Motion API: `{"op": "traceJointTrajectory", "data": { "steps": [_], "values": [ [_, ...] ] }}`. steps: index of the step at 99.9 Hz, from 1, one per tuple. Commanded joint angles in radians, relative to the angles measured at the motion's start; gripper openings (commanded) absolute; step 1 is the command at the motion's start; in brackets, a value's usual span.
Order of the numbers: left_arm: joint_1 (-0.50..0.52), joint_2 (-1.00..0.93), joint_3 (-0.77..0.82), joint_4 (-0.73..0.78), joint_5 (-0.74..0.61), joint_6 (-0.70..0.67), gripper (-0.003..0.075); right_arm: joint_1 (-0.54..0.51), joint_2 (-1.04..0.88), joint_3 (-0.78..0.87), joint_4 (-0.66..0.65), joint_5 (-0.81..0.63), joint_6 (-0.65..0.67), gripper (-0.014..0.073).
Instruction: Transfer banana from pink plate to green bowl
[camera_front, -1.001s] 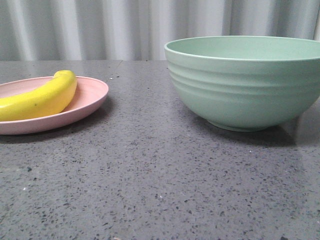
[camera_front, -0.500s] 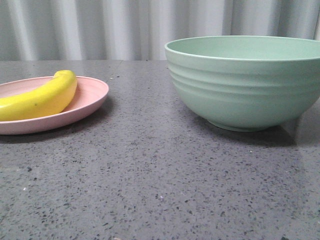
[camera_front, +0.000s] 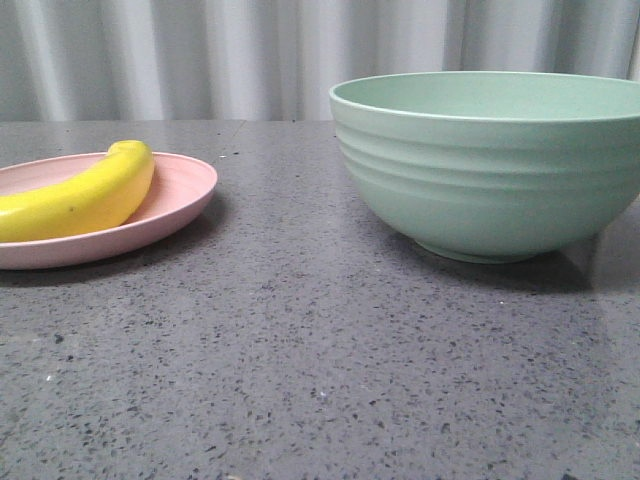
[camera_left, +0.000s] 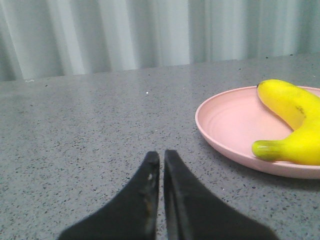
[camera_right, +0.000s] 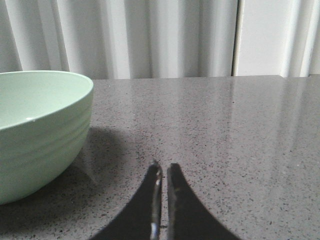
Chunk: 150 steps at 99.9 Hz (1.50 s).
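Beside the left pincer (camera_left: 161, 159), banana (camera_left: 295, 125) lies plated.

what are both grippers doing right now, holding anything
Left gripper: closed, holding nothing; banana lies on the plate.
Right gripper: closed, holding nothing, beside the bowl.

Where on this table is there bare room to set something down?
Bare grey table lies between the pink plate and the green bowl, and across the whole near strip before them. The plate is taken: the banana lies on it.
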Motion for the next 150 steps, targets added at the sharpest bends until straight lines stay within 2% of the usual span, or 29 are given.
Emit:
{"op": "traceJointTrajectory", "data": {
  "steps": [1,103,116,129,150],
  "values": [
    [0.002,-0.027,0.008,-0.013,-0.089,-0.009,-0.002,-0.006,-0.023,0.019,-0.003,-0.088,-0.001,-0.0064],
    [0.002,-0.027,-0.002,-0.015,-0.161,-0.009,-0.002,-0.006,-0.023,0.013,-0.003,-0.062,-0.001,-0.0064],
    [0.002,-0.024,-0.068,-0.017,-0.123,-0.009,-0.002,-0.006,-0.019,-0.039,0.001,0.032,-0.001,-0.0064],
    [0.002,0.017,-0.186,-0.015,-0.026,-0.009,-0.002,0.007,0.026,-0.104,0.006,0.07,-0.001,-0.0064],
    [0.002,0.154,-0.331,-0.015,-0.021,-0.009,-0.002,0.011,0.153,-0.257,0.006,0.165,-0.001,-0.0064]
  ]
}}
